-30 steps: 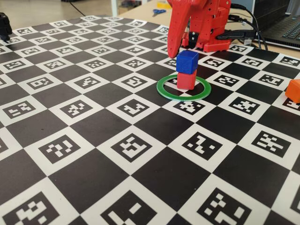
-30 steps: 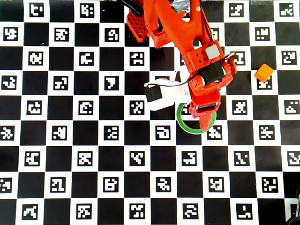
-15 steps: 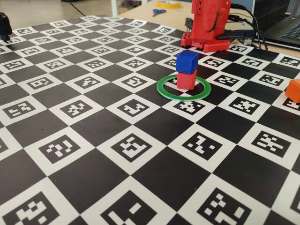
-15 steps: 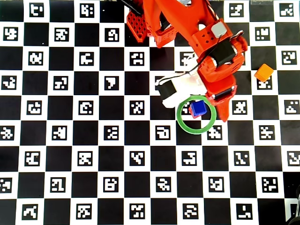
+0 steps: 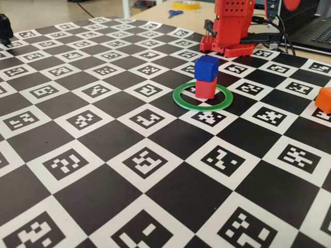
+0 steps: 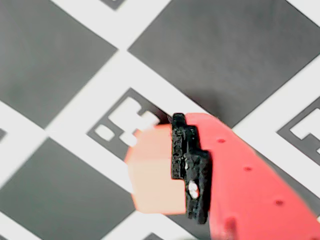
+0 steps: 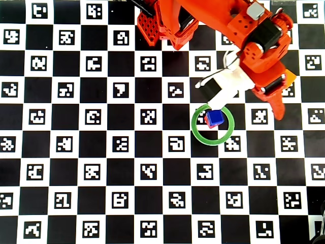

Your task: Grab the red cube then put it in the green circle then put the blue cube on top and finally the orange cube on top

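The blue cube (image 5: 206, 67) sits on top of the red cube (image 5: 205, 87) inside the green circle (image 5: 181, 100). In the overhead view the blue cube (image 7: 214, 118) covers most of the red cube (image 7: 207, 122) within the green circle (image 7: 199, 133). The orange cube (image 5: 325, 99) rests on the board at the right edge. In the wrist view the orange cube (image 6: 150, 170) lies against the black pad (image 6: 189, 165) of one red finger, and its other side is free. My gripper (image 7: 284, 94) hovers over the orange cube (image 7: 290, 77), open, with one finger splayed out.
The red arm base (image 5: 231, 26) stands at the back of the checkered marker board (image 5: 103, 155). Scissors (image 5: 175, 13), a tape roll (image 5: 186, 4) and cables lie behind the board. A black object (image 5: 4, 28) sits at the far left corner.
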Available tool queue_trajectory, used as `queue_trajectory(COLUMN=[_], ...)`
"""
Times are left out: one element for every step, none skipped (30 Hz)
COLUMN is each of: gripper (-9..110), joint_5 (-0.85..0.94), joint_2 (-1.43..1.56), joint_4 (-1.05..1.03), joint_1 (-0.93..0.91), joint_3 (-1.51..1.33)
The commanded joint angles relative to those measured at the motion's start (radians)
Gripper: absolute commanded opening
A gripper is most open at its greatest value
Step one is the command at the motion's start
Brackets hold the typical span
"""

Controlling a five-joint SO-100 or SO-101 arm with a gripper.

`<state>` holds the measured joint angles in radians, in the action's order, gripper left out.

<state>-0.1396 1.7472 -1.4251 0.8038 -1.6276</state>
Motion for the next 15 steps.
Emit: queue_trajectory(gripper=[48,48,48,48,48,48,48,48,48,48,48,48,48,48,48], joint_5=[-0.002,-0.002,-0.006,-0.02,-0.031,-0.04,-0.048,-0.055,-0.06,-0.067,-0.075,-0.083,-0.089,-0.1,-0.107], joint_2=[-0.021,-0.041,-0.061,-0.081,-0.101,-0.12,-0.135,-0.149,-0.161,-0.17,-0.179,-0.19,-0.204,-0.221,-0.239], joint_4=[0.02,0.02,0.017,0.014,0.011,0.009,0.011,0.011,0.012,0.014,0.018,0.025,0.031,0.037,0.041], joint_1=[0.058,0.069,0.077,0.084,0.092,0.101,0.11,0.121,0.132,0.143,0.153,0.164,0.173,0.183,0.193], joint_3=[0.095,0.107,0.12,0.13,0.141,0.149,0.153,0.158,0.161,0.164,0.164,0.164,0.163,0.163,0.164])
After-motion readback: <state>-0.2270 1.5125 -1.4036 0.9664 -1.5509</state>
